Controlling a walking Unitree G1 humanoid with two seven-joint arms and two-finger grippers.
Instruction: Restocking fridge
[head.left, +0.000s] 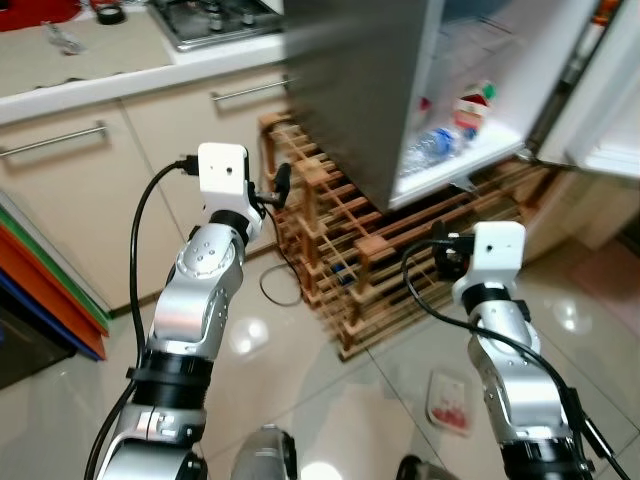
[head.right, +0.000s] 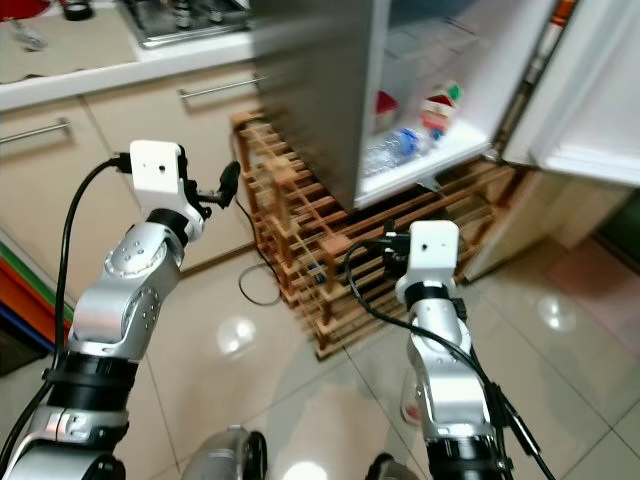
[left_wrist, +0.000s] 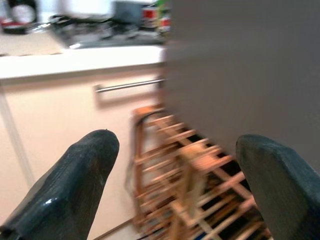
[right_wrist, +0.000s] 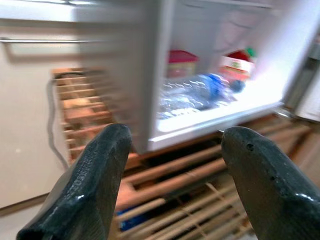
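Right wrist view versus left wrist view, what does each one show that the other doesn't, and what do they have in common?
The right wrist view looks into the open fridge: a clear water bottle lying on its lit shelf, with a red-lidded container and a red-topped carton behind it. The left wrist view instead takes in the countertop, the stovetop and the fridge's grey side panel. Both share the wooden rack under the fridge, a cream cabinet with a metal handle, and an open, empty pair of black fingers.
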